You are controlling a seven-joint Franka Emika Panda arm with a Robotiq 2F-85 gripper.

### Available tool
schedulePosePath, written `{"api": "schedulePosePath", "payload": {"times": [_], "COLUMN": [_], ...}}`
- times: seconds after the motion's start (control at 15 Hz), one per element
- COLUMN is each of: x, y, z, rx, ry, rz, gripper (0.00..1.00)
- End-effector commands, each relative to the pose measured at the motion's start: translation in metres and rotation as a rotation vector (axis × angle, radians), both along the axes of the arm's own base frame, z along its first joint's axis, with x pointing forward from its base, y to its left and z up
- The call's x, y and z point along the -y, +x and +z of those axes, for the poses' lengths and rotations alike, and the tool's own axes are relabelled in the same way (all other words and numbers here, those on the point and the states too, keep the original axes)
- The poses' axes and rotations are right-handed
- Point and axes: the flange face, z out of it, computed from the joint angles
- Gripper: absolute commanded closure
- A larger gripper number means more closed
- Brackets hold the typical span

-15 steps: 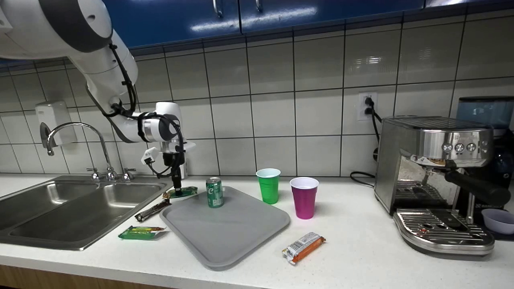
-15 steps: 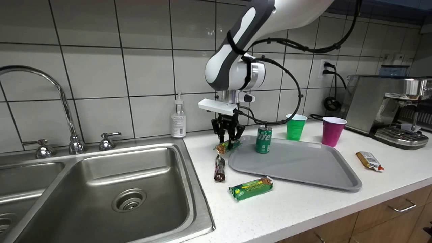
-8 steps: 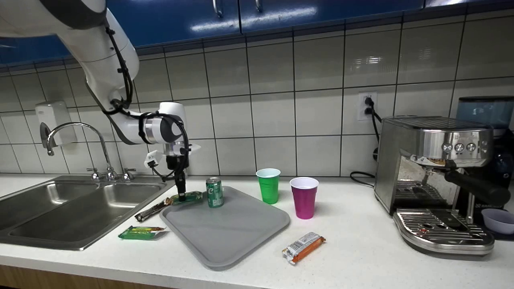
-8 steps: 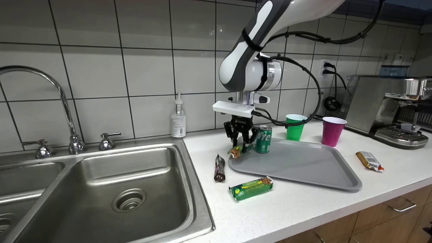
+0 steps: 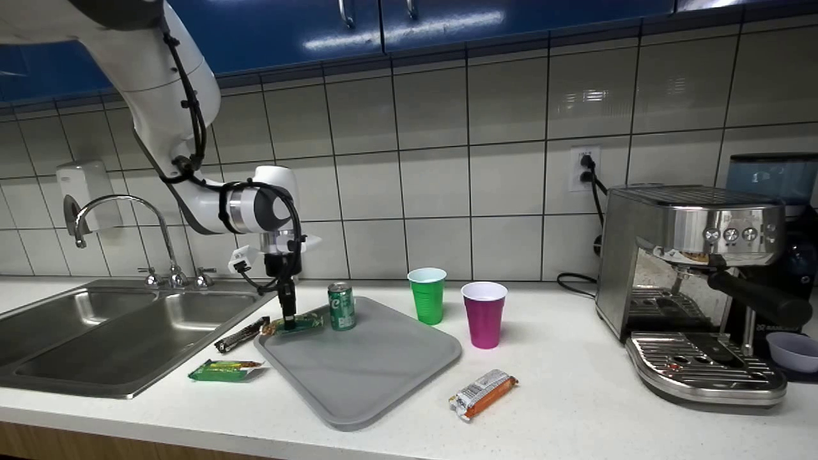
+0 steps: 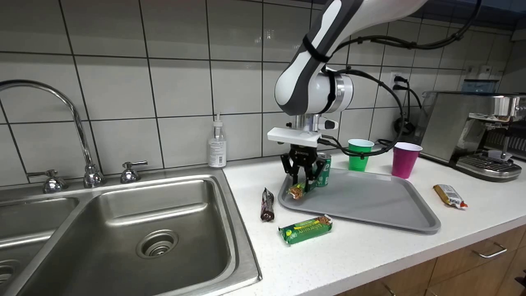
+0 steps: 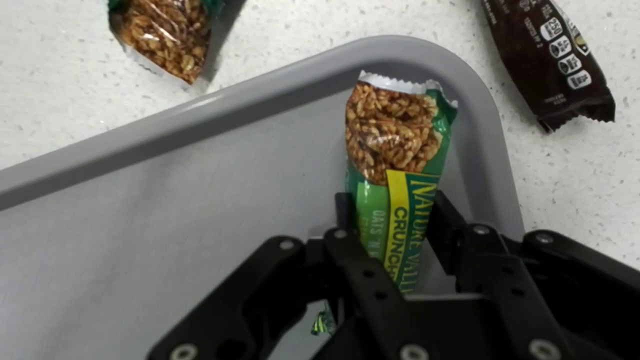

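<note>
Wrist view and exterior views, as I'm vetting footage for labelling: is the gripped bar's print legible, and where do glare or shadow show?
In the wrist view, large lettering on the gripped granola bar is legible, and dark shadow runs inside the rim of the tray; in an exterior view, white glare streaks the blue cabinets; in both exterior views, bright highlights sit on the sink.

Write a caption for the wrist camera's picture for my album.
A robot's hand grips a Nature Valley granola bar at the corner of a gray tray.
</note>
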Motion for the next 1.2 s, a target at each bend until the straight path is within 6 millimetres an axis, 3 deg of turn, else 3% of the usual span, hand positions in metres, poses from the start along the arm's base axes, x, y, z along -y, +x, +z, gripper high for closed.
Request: {"api": "schedulePosePath", "payload": {"times": [0.0,0.07,0.13,0.47,0.53,0.8,1.13], "x": [0.008,0.008,0.009,0.012,0.014,0.018,0.021], "y": [-0.008,-0.008,-0.009,-0.007,-0.008,-0.022,-0.054], "z": [0.008,0.006,0.005,0.001,0.001,0.001,0.004], "rx": [0.007,0.004,0.000,-0.018,-0.018,-0.030,-0.062], "ry": [-0.005,-0.006,-0.006,-0.003,-0.003,0.001,-0.004], "rz": [0.004,0.002,0.005,0.029,0.029,0.002,-0.036], "gripper": [0.86,0.86,0.43,0.05,0.01,0.00,0.00]}}
